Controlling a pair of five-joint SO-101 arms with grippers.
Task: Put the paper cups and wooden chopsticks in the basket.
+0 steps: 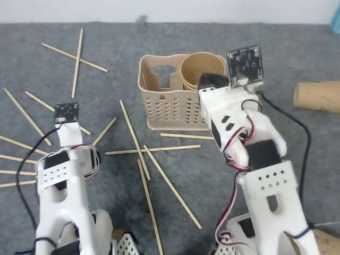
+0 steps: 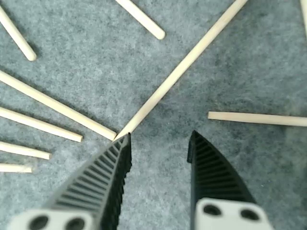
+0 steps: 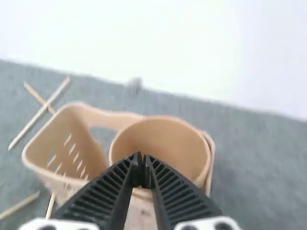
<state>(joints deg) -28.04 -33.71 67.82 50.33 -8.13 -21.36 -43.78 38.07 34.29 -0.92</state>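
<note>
While the left gripper (image 2: 158,139) stands with jaws part open above the mat (image 2: 72,62), one wooden chopstick (image 2: 182,67) ends at a fingertip (image 2: 122,146). The right gripper (image 3: 142,160), jaws closed, hangs over the paper cup (image 3: 163,139) standing inside the basket (image 3: 53,148); a second cup (image 1: 319,95) lies farther right.

A: Grey cloth (image 1: 276,42), fuzzy and matt?
B: Felt-like, yes. Chopsticks (image 2: 182,65) of bare pale wood, smooth.
A: Basket (image 1: 170,109) of beige plastic, faintly glossy; paper cup (image 1: 195,66) matt, brown.
B: Left gripper (image 2: 160,136) of black ribbed plastic, matt.
</note>
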